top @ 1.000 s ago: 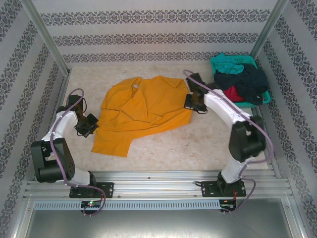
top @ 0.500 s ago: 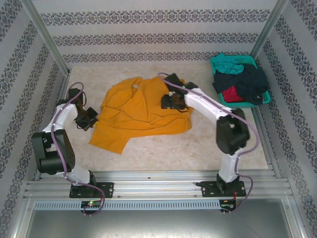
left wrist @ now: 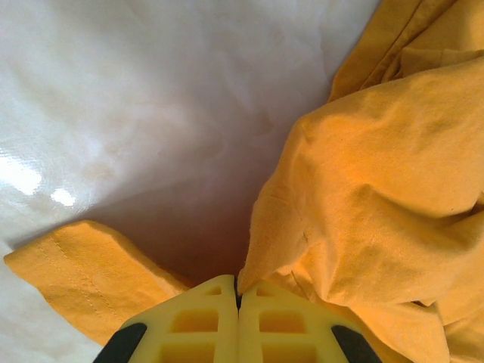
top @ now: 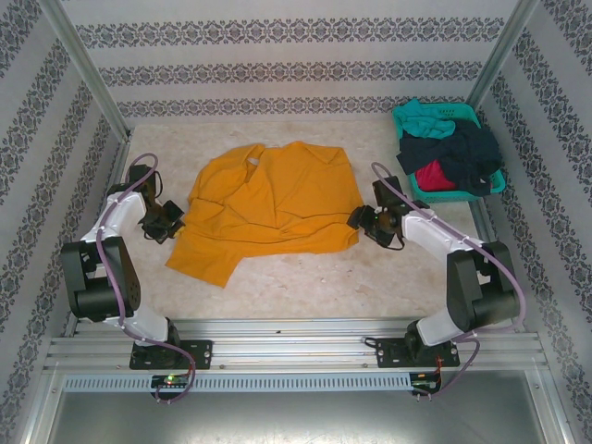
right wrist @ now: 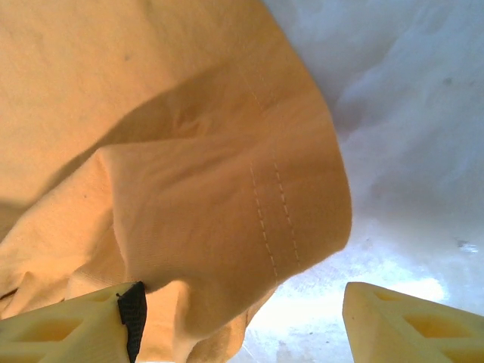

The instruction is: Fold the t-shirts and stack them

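Orange-yellow t-shirt (top: pixel 268 208) — one item, lying spread and rumpled on the worktop (top: pixel 370 277), sitting between the two end effectors.

Left end effector (top: pixel 169 222) — sitting at the garment's left edge. In the left wrist view this end effector (left wrist: pixel 237 291) is showing its yellow fingers (left wrist: pixel 197 325) pressed fully together, with a ridge of the orange-yellow t-shirt (left wrist: pixel 378 189) running straight into the seam between them; it is pinching the cloth. A hemmed flap (left wrist: pixel 68 276) is lying to the left of the fingers, and bare worktop (left wrist: pixel 151 98) is showing ahead of them.

Right end effector (top: pixel 359 220) — sitting just at the garment's right edge. In the right wrist view this end effector (right wrist: pixel 242 325) is standing wide apart and gripping nothing. The double-stitched hem (right wrist: pixel 268 219) of the orange-yellow t-shirt (right wrist: pixel 136 98) is lying ahead of the gap, with cloth draping against the left-hand finger (right wrist: pixel 60 329); the right-hand finger (right wrist: pixel 416 321) is hovering over bare worktop (right wrist: pixel 408 113).

Basket (top: pixel 495 180) — sitting beyond and to the right of the right end effector, well apart from it, and holding a teal t-shirt (top: pixel 427 120), a navy t-shirt (top: pixel 462 148) and a red t-shirt (top: pixel 433 176) in a loose heap.
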`<state>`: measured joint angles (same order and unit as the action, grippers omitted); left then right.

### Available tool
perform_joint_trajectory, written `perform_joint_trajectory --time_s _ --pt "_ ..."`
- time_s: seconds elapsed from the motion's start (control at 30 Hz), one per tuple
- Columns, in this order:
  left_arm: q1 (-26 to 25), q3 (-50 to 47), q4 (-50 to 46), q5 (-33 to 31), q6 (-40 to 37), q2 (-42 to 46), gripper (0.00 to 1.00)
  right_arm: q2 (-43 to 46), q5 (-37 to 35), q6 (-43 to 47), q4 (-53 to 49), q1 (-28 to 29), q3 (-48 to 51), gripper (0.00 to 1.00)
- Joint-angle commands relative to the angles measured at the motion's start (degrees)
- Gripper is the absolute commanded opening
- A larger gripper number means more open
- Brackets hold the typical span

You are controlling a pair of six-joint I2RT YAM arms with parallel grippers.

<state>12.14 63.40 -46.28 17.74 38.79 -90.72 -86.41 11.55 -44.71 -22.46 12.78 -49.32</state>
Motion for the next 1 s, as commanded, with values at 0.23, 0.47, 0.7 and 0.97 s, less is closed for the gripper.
perform_joint_trajectory --time_s 0.23,0.47,0.7,0.97 --pt "0.8 0.2 -0.8 0.1 -0.7 0.8 0.0 15.7 0.6 2.8 7.0 -2.0 11.2 0.66" --pt "0.8 -0.8 0.0 0.6 -0.3 0.5 0.0 16.0 3.4 2.3 11.6 -3.5 17.7 0.6" --pt "0.8 -1.6 0.4 0.4 -0.3 0.6 0.0 5.0 7.5 3.5 17.3 -3.6 13.2 0.53" --pt "0.7 -2.4 0.9 0.7 0.1 0.7 0.0 -5.2 10.6 3.0 20.3 -3.1 6.8 0.32"
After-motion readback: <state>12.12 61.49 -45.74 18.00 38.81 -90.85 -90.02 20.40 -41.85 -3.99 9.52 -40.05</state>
